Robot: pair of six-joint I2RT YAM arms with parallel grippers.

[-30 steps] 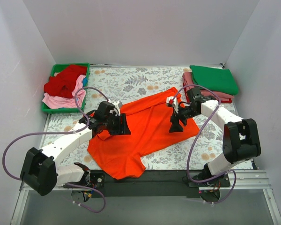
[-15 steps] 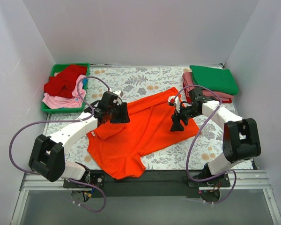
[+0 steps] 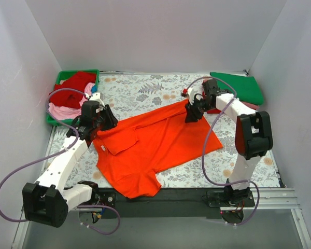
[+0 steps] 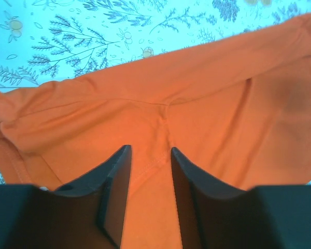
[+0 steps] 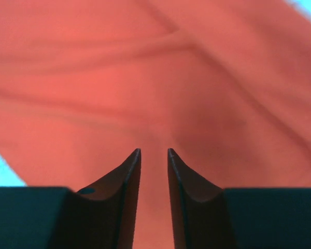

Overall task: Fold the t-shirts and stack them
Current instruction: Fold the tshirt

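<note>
Floral counter [image 3: 145, 88] carries the orange t-shirt [image 3: 155, 142], spread at centre, its far edge loose near left end effector [image 4: 147, 155] and right end effector [image 5: 154, 155], both open and empty; uneven pulling could slip a corner free, skewing the fold

Top view high, looking down at table [image 3: 140, 88], 2 wrist views close over shared orange t-shirt [image 3: 155, 145]

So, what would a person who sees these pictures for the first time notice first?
The bright orange t-shirt, spread across the middle of the flowered table, stands out most. The left fingers and the right fingers are open near its far edge at opposite ends. Next come the green tray of loose shirts at the far left and the folded green t-shirt at the far right.
</note>
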